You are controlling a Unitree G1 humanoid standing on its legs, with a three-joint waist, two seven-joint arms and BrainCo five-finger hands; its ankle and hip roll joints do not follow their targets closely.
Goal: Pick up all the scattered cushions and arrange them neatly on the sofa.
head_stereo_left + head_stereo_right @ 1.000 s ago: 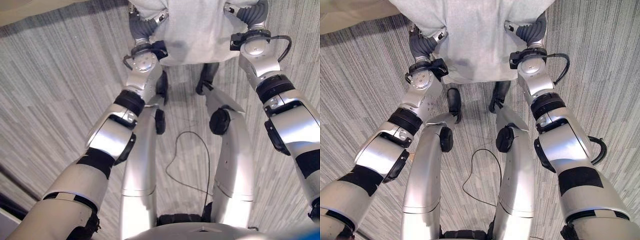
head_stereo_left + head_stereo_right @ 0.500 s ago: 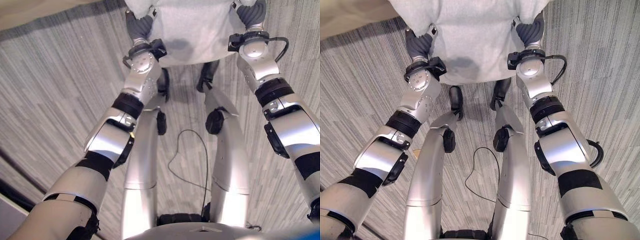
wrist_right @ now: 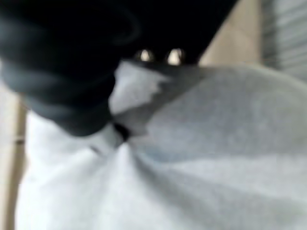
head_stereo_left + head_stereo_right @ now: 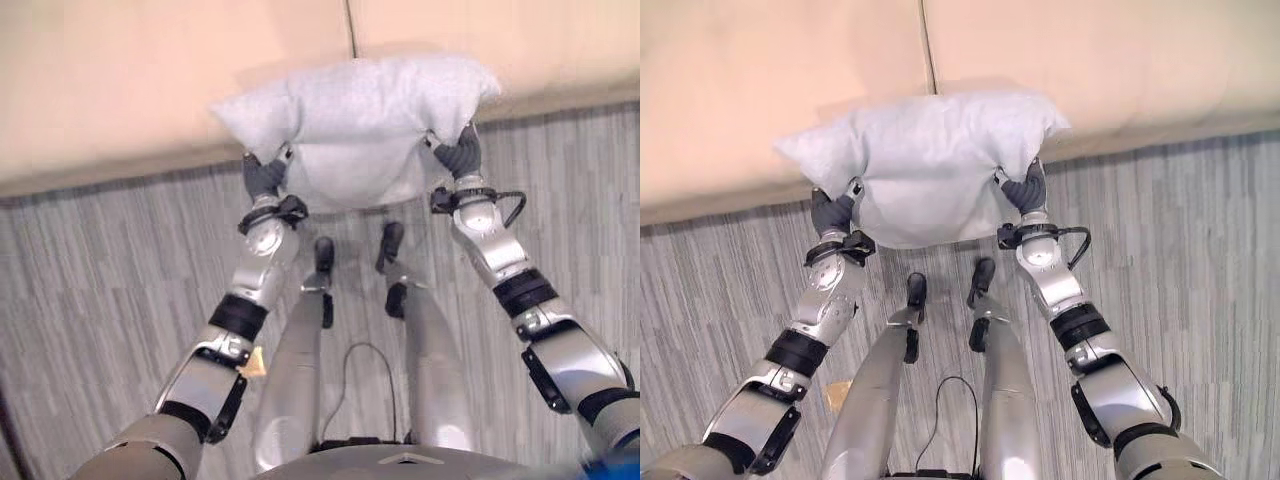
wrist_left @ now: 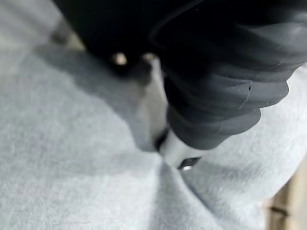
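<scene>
Left robot hand (image 4: 833, 212): pinching the cushion's (image 4: 925, 165) left edge, fingers dug into the fabric.
Right robot hand (image 4: 1025, 190): likewise gripping its right edge.
Cushion: held up over the floor (image 4: 1200, 250), overlapping the sofa's (image 4: 760, 90) front edge.
Wrist views: fabric bunched around each thumb (image 5: 175, 151).

Your two head cameras looked steeply down from just apart, sharing the grey cushion (image 4: 925, 165), the beige sofa's front edge (image 4: 1140, 60) and the striped floor (image 4: 90, 290). Each wrist camera sat right against that cushion's fabric.
</scene>
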